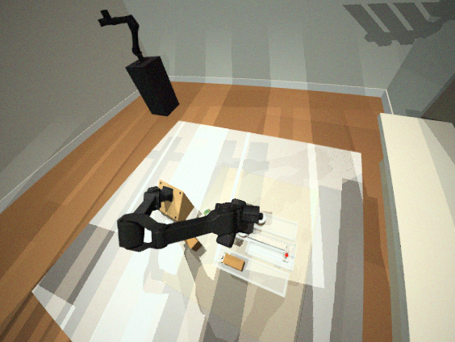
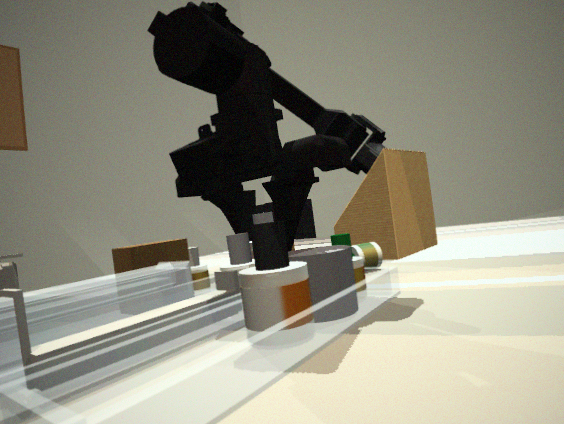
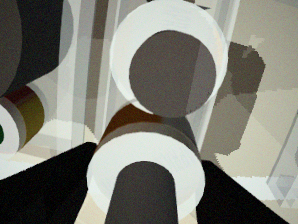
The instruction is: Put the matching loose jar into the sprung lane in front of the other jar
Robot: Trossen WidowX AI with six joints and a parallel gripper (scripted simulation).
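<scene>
My gripper's fingers stand wide apart on either side of the dark cap of a white jar with an orange label (image 2: 277, 302) (image 3: 136, 121). The jar is upright and low at the front end of the clear-walled pusher lane (image 2: 125, 327) (image 1: 268, 248). I cannot tell whether it rests on the lane floor. A second white jar with a dark cap (image 3: 172, 70) (image 2: 239, 248) stands upright right behind it in the lane. The two look close together or touching. The pusher plate is hidden behind the jars in the wrist view.
A wide grey cylinder (image 2: 330, 285) (image 3: 33, 23) stands beside the orange-labelled jar. A jar with an olive label (image 2: 370, 254) (image 3: 20, 119) lies on its side nearby. A wooden wedge (image 2: 395, 205) (image 1: 173, 199) and a wooden block (image 2: 150, 255) (image 1: 234, 262) stand close by.
</scene>
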